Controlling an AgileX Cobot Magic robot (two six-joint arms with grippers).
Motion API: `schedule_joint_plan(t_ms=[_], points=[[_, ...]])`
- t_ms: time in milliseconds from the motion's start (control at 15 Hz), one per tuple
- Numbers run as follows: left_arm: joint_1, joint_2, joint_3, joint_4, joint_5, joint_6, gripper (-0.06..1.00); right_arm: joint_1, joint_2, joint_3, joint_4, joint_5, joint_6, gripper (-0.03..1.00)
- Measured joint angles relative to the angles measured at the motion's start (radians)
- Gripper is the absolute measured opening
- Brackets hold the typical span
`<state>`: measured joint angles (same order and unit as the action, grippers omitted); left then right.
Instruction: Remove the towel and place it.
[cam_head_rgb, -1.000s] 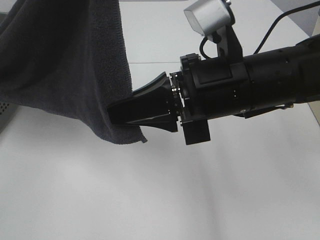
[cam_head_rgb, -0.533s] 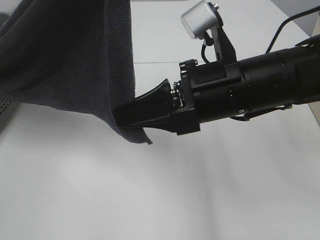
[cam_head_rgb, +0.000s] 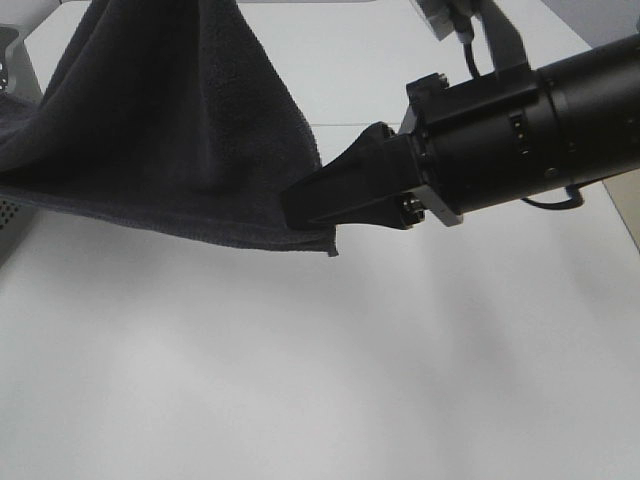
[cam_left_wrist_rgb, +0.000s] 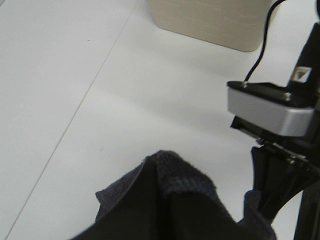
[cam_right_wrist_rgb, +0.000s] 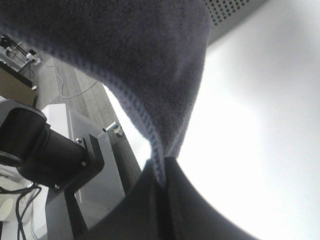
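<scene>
The dark charcoal towel (cam_head_rgb: 170, 130) hangs stretched in the air over the upper left of the white table (cam_head_rgb: 300, 380). My right gripper (cam_head_rgb: 295, 212) reaches in from the right and is shut on the towel's lower right corner. In the right wrist view the towel (cam_right_wrist_rgb: 125, 55) has its stitched hem pinched between the closed jaws of the right gripper (cam_right_wrist_rgb: 162, 172). The left wrist view shows my left gripper (cam_left_wrist_rgb: 155, 170) shut on a fold of the towel (cam_left_wrist_rgb: 185, 177). The left gripper lies outside the high view.
The grey perforated basket (cam_head_rgb: 6, 215) shows at the left edge under the towel, and as a corner (cam_right_wrist_rgb: 235, 10) in the right wrist view. A beige box (cam_left_wrist_rgb: 215, 20) stands on the table beyond the left gripper. The right arm's silver camera (cam_left_wrist_rgb: 270, 107) is close beside it.
My right gripper has drawn right with the towel corner, turning at the wrist. The towel is pulled out wider and tauter, its lower edge lifted.
</scene>
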<state>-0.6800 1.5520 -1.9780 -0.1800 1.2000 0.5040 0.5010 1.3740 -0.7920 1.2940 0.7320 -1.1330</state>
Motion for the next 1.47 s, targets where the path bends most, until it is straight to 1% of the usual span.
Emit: schedule_joint_plan(t_ms=[133,200,267,333,467,533,600,667,800,933,1000,1133,1267,1400,1467], points=[[0.000,0.000,0.000,0.075,0.000,0.000,0.00,0.000,-0.055,-0.062,-0.229,0.002,0.249,0.01],[0.000,0.000,0.000,0.113,0.000,0.000,0.00,0.000,-0.075,-0.112,-0.369,0.017,0.388,0.01],[0.000,0.000,0.000,0.138,0.000,0.000,0.00,0.000,-0.083,-0.178,-0.512,0.048,0.518,0.01],[0.000,0.000,0.000,0.159,0.000,0.001,0.00,0.000,-0.086,-0.247,-0.638,0.095,0.617,0.01],[0.000,0.000,0.000,0.190,-0.023,0.001,0.00,0.000,-0.083,-0.402,-0.878,0.184,0.759,0.01],[0.000,0.000,0.000,0.203,-0.055,0.001,0.00,0.000,-0.075,-0.495,-0.976,0.221,0.812,0.01],[0.000,0.000,0.000,0.223,-0.090,0.001,0.00,0.000,-0.063,-0.590,-1.051,0.255,0.850,0.01],[0.000,0.000,0.000,0.302,-0.173,0.001,0.00,0.000,-0.021,-0.759,-1.181,0.310,0.896,0.01],[0.000,0.000,0.000,0.406,-0.260,0.001,0.00,0.000,0.035,-0.918,-1.311,0.337,0.919,0.01],[0.000,0.000,0.000,0.498,-0.337,0.001,0.00,0.000,0.100,-1.035,-1.406,0.329,0.921,0.01],[0.000,0.000,0.000,0.527,-0.368,-0.001,0.00,0.000,0.129,-1.095,-1.442,0.309,0.929,0.01],[0.000,0.000,0.000,0.566,-0.409,-0.023,0.00,0.000,0.167,-1.167,-1.472,0.247,0.945,0.01],[0.004,0.000,0.000,0.620,-0.462,-0.049,0.00,0.000,0.193,-1.228,-1.486,0.152,0.947,0.01],[0.036,0.000,0.000,0.626,-0.539,-0.075,0.00,0.000,0.194,-1.244,-1.497,0.059,0.947,0.01],[0.058,0.001,0.000,0.630,-0.583,-0.107,0.00,0.000,0.194,-1.245,-1.502,0.029,0.947,0.01]])
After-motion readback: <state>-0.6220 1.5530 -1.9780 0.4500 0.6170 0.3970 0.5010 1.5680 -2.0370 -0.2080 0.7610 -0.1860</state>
